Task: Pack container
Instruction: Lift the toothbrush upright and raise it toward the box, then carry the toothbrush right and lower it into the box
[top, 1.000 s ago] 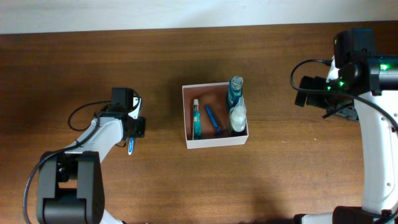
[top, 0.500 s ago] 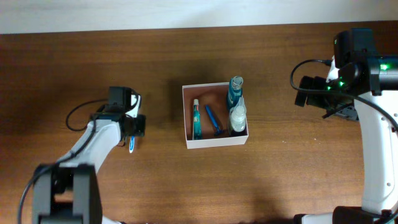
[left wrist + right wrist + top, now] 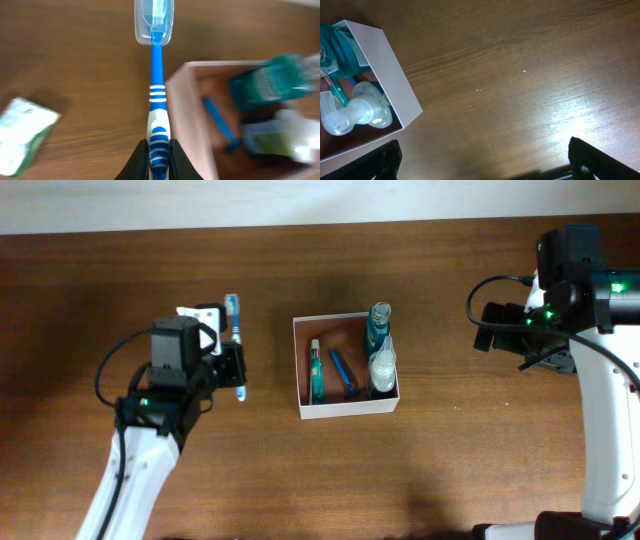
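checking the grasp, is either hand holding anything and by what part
The left hand pinches the blue toothbrush by the middle of its handle, capped head pointing away; the right hand is open, empty.

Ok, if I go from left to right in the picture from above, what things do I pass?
Left arm → toothbrush → container, left wall first → teal tube → blue razor → two bottles → right arm.

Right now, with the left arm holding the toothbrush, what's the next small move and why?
Probably shift it right, over the container. The left gripper is shut on the toothbrush, which lies left of the box's wall, not above it. The bottles crowd the right side, so I'd aim for the left part.
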`<state>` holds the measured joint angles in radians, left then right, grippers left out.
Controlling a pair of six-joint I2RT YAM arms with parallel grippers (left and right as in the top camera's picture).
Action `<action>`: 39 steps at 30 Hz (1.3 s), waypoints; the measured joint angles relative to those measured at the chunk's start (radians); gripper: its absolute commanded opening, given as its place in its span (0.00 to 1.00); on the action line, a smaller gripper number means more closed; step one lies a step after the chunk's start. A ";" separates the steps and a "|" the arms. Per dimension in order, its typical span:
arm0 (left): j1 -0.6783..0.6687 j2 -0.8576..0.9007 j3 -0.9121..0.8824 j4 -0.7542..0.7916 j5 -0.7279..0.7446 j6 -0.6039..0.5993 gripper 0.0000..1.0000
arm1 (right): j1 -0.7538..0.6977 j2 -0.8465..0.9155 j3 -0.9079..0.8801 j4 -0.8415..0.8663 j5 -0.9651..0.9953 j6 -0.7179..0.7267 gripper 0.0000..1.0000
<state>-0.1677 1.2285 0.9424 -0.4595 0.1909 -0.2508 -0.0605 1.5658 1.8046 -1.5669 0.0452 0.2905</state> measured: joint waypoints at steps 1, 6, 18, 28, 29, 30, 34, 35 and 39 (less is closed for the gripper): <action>-0.018 -0.016 0.005 -0.001 0.005 -0.018 0.01 | 0.000 0.000 0.000 0.000 0.000 0.000 0.99; -0.099 -0.032 0.069 -0.035 0.011 -0.084 0.01 | 0.000 0.000 0.000 0.000 0.000 0.001 0.98; -0.232 0.078 0.266 -0.189 -0.039 -0.135 0.01 | 0.000 0.000 0.000 0.000 0.000 0.000 0.99; -0.294 0.329 0.549 -0.393 -0.085 -0.136 0.01 | 0.000 0.000 0.000 0.000 0.000 0.000 0.98; -0.303 0.348 0.561 -0.392 -0.094 -0.136 0.01 | 0.000 0.000 0.000 0.000 0.000 0.000 0.98; -0.312 0.362 0.567 -0.390 -0.100 -0.136 0.00 | 0.000 0.000 0.000 0.000 0.000 0.000 0.98; -0.345 0.404 0.573 -0.385 -0.124 -0.136 0.01 | 0.000 0.000 0.000 0.000 0.000 0.000 0.98; -0.352 0.415 0.573 -0.384 -0.129 -0.136 0.01 | 0.000 0.000 0.000 0.000 0.000 0.000 0.98; -0.368 0.454 0.573 -0.385 -0.141 -0.153 0.01 | 0.000 0.000 0.000 0.000 0.000 0.000 0.98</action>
<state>-0.5358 1.6829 1.5150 -0.8444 0.0502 -0.4042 -0.0605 1.5658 1.8046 -1.5673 0.0452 0.2909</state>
